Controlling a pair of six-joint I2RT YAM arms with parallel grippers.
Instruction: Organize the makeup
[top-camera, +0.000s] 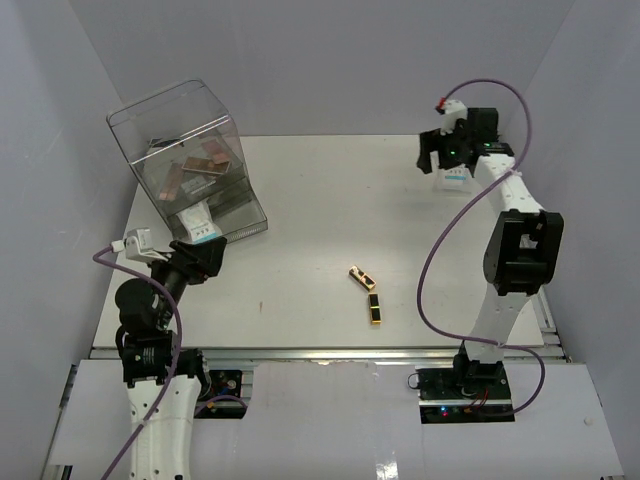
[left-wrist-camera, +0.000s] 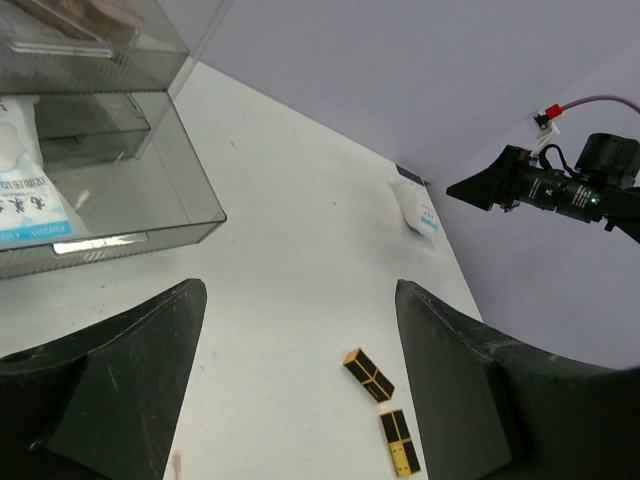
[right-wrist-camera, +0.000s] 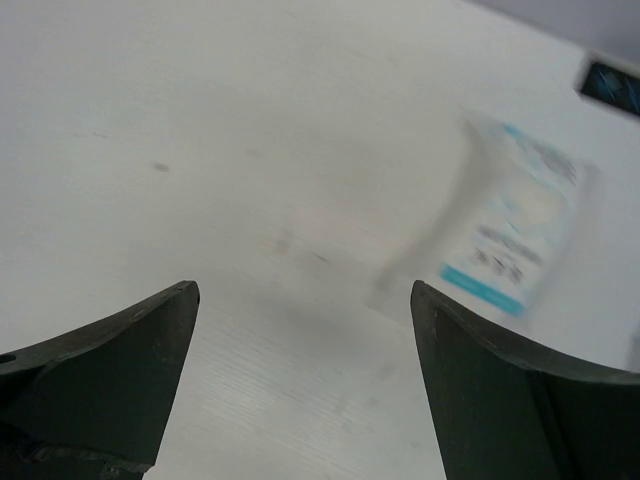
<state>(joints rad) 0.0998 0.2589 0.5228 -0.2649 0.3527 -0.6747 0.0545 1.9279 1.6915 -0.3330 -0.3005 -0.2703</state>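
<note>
1. My left gripper (top-camera: 200, 255) is released, jaws wide, nothing between them. It sits just in front of the clear box (top-camera: 150, 120), near the table's left edge.
2. One sachet (top-camera: 200, 222) shows through the box's lower front; palettes (top-camera: 195, 165) lie higher inside.
3. My right gripper (top-camera: 440, 160) is released too, fingers spread and empty, near the far right corner by the back wall.
4. The second sachet (right-wrist-camera: 510, 240) lies on the table (top-camera: 320, 200) just beyond the right finger, blurred in the wrist view; tight room by the wall there.
5. Two lipsticks (top-camera: 362, 277) (top-camera: 375, 308) lie mid-table, ends nearly touching, with open table all round.
</note>
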